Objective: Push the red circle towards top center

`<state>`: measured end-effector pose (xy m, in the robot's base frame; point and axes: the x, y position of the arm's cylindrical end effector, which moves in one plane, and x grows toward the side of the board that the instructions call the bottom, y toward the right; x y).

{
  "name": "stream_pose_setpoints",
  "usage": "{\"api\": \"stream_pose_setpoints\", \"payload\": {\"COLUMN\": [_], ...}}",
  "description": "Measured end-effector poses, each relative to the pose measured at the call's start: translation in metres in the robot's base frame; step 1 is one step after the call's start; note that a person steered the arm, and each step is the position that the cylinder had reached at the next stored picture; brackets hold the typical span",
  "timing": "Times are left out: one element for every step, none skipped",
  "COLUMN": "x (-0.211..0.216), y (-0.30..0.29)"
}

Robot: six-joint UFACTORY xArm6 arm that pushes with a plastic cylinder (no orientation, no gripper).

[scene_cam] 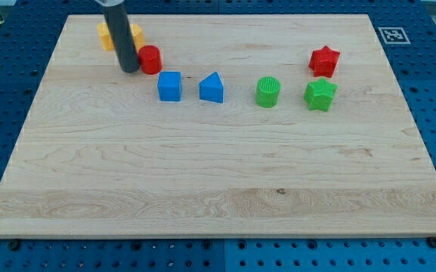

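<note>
Red circle sits near the board's top left, just above the blue cube. My tip touches its left side, holding nothing, likely placed there to shove it right, toward top center.

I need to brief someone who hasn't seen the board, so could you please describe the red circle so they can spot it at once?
Start at the wooden board's top-left corner, where my tip stands in front of an orange block. The red circle sits just to the tip's right, above the blue cube. It is a round red cylinder, whereas the only other red block, the red star, sits far right.
</note>
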<state>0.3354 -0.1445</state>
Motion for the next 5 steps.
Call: {"api": "stream_pose_setpoints", "payload": {"x": [-0.004, -0.002, -0.001, 0.0, 0.0], "y": [0.019, 0.041, 0.071, 0.1, 0.121]}}
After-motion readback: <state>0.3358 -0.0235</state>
